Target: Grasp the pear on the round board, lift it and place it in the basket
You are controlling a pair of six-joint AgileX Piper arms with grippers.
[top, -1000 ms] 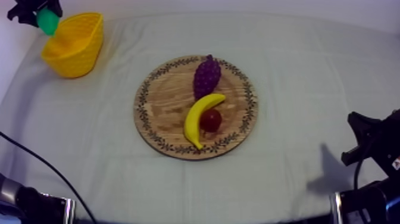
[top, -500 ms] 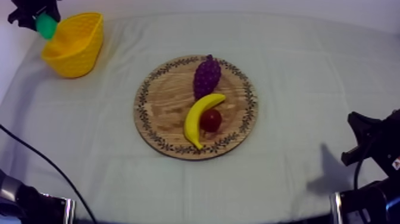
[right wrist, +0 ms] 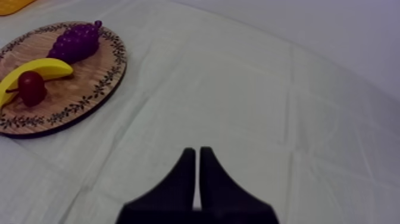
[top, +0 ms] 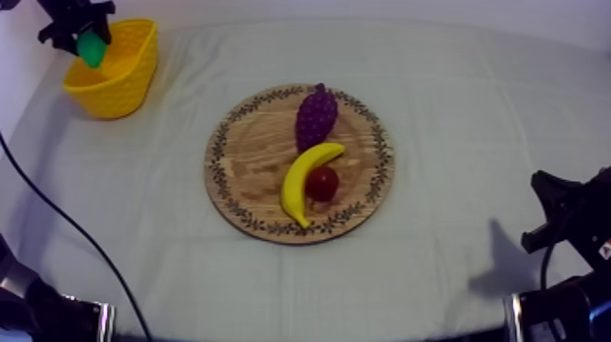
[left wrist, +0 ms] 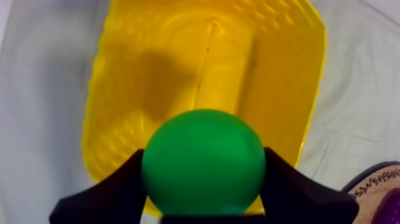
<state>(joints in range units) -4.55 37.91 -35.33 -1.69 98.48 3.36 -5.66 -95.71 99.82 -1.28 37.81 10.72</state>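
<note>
Aloft, left claw (top: pixel 88 41) grips pear (left wrist: pixel 203 162) above yellow basket (top: pixel 127 84).

The pear (left wrist: pixel 203 162) is plain bright green. The yellow basket (top: pixel 127 77) is one even yellow, its walls lightly dimpled. The wooden board (top: pixel 250 164) is light brown with visible grain and a dark ring of leafy scrollwork round its rim. The grapes (top: pixel 315 116) are purple, the banana (top: pixel 305 176) yellow, the small red fruit (top: pixel 322 184) deep red. The cloth (top: pixel 473 109) is grey-white, and my right gripper (right wrist: pixel 197 156) is black.
</note>
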